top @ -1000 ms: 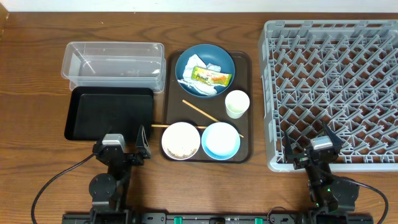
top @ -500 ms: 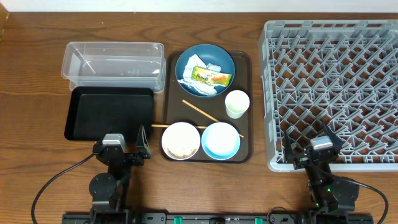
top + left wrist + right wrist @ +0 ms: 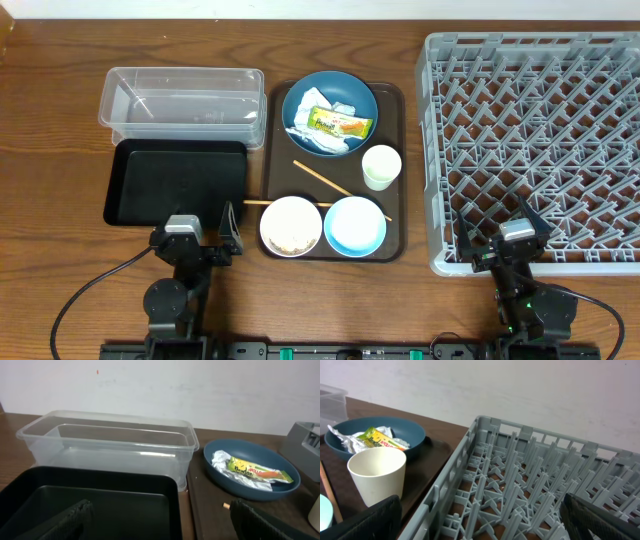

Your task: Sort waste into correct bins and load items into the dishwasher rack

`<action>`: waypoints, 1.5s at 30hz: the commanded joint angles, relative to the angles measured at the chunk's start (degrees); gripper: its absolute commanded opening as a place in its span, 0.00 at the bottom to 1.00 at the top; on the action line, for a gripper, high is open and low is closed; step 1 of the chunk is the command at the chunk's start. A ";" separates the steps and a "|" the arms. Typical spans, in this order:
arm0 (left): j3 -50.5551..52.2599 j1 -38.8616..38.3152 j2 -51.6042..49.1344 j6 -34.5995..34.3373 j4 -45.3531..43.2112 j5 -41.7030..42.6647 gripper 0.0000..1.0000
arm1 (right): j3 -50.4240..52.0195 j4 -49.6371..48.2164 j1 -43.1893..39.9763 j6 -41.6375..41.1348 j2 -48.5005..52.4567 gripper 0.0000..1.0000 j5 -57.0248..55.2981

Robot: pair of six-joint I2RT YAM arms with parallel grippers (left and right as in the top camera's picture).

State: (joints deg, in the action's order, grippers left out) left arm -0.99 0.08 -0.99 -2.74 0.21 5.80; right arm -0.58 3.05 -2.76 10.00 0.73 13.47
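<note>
Grey lattice dishwasher rack [image 3: 535,130] fills the overhead right side, the right gripper [image 3: 500,235] at its near-left corner, the left gripper [image 3: 192,235] at the near edge of the shallow black rectangular tray [image 3: 175,180]. Left wrist: jaws spread wide, empty, over that tray; a yellow-green snack wrapper [image 3: 255,471] lies in the round dark blue dish [image 3: 235,485]. Right wrist: jaws gape, empty, facing the rack's rim.

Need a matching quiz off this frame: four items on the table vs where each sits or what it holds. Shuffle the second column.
1. snack wrapper
2. small white cup
3. clear tub
4. white bowl

a. holds rice grains
b. just beyond the black tray
c. in the dark blue dish, on tissue
d. upright, at the brown tray's right edge

Pairs: 1-c, 2-d, 3-b, 4-a
</note>
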 commanded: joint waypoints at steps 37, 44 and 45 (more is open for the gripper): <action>-73.55 -3.72 -73.99 7.28 18.62 20.35 0.90 | -52.65 17.46 0.48 6.38 40.46 0.99 8.04; -88.96 -8.28 -87.62 10.32 33.48 15.41 0.90 | -72.74 32.54 0.48 6.45 60.17 0.99 10.03; -90.90 -9.18 -89.53 10.93 35.10 14.80 0.90 | -75.19 34.27 0.48 6.45 62.90 0.99 10.84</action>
State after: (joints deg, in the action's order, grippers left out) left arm -86.65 -7.05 -86.24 5.08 32.91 23.40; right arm -70.28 35.09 -2.76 15.99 58.50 21.74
